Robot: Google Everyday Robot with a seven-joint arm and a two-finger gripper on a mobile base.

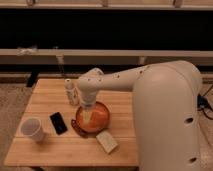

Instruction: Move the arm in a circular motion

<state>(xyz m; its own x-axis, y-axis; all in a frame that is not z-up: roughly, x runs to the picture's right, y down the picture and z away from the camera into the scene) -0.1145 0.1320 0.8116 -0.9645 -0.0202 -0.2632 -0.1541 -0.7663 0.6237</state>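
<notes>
The cream-white arm [160, 95] fills the right side of the camera view and reaches left over the wooden table [45, 100]. Its thick rounded segments carry small dark holes. It bends down at a wrist [90, 85], and the gripper [88, 116] at its narrow pale tip hangs over an orange bowl [100, 120] near the table's middle. The tip does not touch the bowl.
On the table stand a white cup [32, 129] at front left, a black phone [58, 123], a small white bottle [69, 91] and a pale rectangular block [107, 141]. A long shelf or railing [75, 52] runs behind the table. Cables lie at the right edge [205, 102].
</notes>
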